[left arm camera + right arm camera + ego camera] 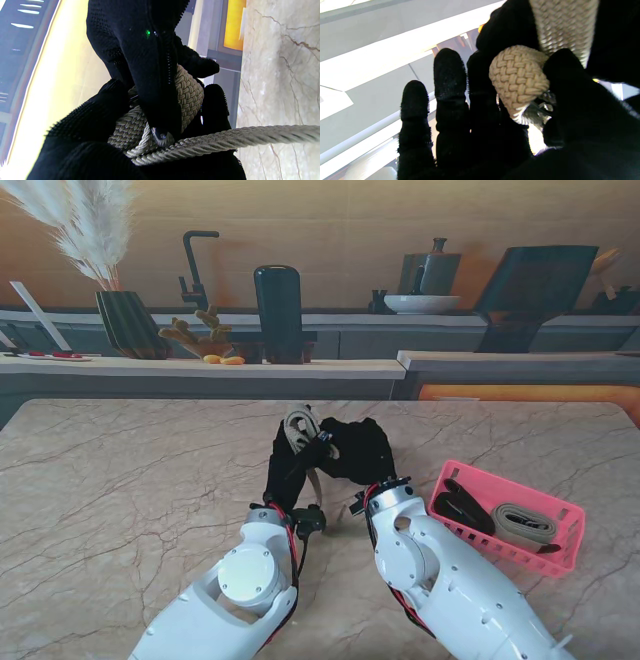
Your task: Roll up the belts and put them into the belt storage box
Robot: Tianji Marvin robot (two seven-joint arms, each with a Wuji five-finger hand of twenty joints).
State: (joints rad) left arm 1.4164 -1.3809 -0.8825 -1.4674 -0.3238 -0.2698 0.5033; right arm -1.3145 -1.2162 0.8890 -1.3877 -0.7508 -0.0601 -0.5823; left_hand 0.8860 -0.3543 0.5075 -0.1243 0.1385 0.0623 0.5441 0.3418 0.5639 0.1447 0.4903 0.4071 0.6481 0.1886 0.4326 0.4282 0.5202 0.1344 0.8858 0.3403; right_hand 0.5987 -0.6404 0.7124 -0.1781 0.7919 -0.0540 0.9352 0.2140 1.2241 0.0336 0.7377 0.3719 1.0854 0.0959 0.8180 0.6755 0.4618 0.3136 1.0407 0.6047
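Observation:
A beige braided belt [299, 432] is held up over the middle of the table between my two black-gloved hands. My left hand [287, 465] is part open around its partly rolled coil [185, 97], and the loose tail [250, 137] runs off sideways. My right hand [358, 448] pinches the rolled end [518, 82] between thumb and forefinger; its other fingers [450, 75] stand straight. The pink belt storage box [560, 515] lies to my right on the table, with a rolled black belt [462, 508] and a rolled beige belt [524, 525] inside.
The marble table [130, 480] stretches around the hands. Behind its far edge runs a counter [200, 366] with a dark vase of pampas grass [128, 320], a black canister [277, 312] and a faucet [194, 265].

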